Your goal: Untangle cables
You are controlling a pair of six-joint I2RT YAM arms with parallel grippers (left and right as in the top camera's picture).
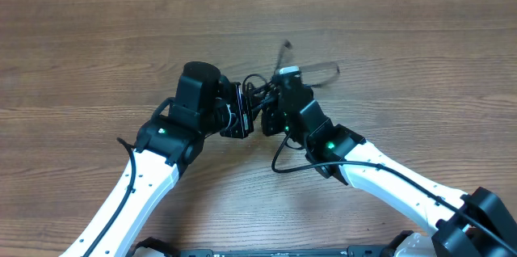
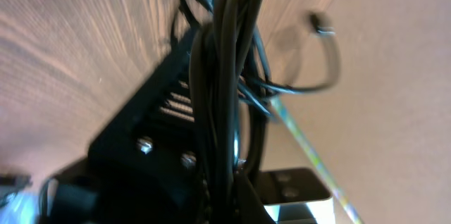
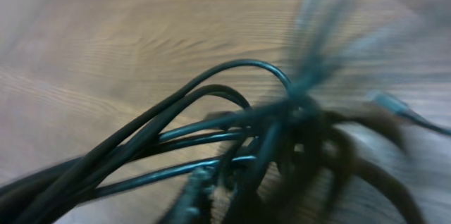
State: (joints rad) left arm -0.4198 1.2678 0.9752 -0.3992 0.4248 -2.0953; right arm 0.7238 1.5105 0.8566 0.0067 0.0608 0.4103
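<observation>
A bundle of black cables (image 1: 257,94) hangs tangled between my two grippers at the middle of the table. My left gripper (image 1: 241,114) is shut on the bundle; in the left wrist view the cables (image 2: 224,76) run straight up out of its jaws (image 2: 236,182). My right gripper (image 1: 277,102) faces it from the right and is shut on the same tangle (image 3: 282,122), with its jaws (image 3: 236,189) low in the blurred right wrist view. One blurred cable loop (image 1: 321,73) swings out to the upper right. A loose plug end (image 1: 286,46) sticks up behind.
The wooden table (image 1: 97,39) lies around the tangle. The right gripper's black body (image 2: 144,136) sits close beside the bundle in the left wrist view. A thin black lead (image 1: 280,162) loops beside the right arm.
</observation>
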